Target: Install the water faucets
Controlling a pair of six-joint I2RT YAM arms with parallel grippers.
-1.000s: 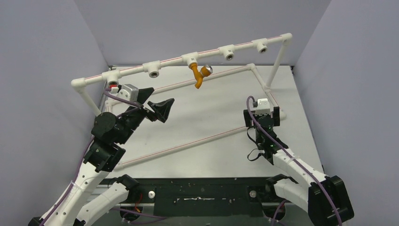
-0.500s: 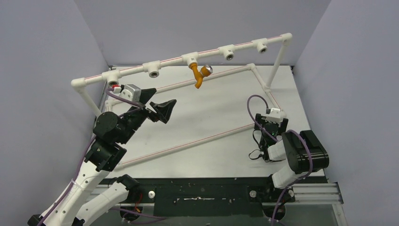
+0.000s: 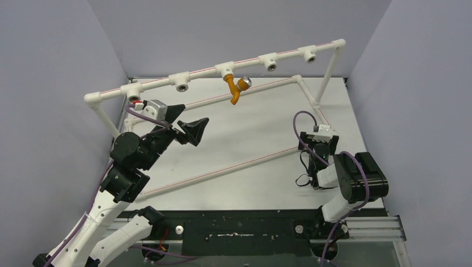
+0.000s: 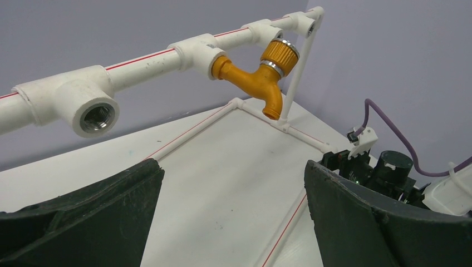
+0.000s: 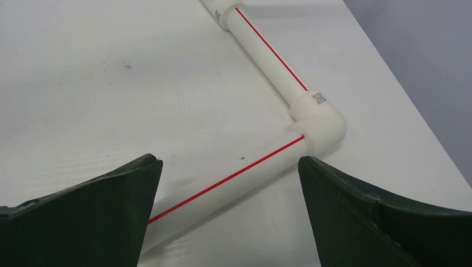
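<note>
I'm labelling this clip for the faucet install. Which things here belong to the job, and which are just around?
Job: orange faucet, fitted in the middle tee; empty tee sockets; white pipe frame.
Just around: table; grey walls.

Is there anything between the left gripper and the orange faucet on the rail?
Nothing visible. The left gripper, fingers open, faces the faucet across open air. The faucet hangs from a tee on the white pipe rail; the low frame pipes lie below that line.
</note>
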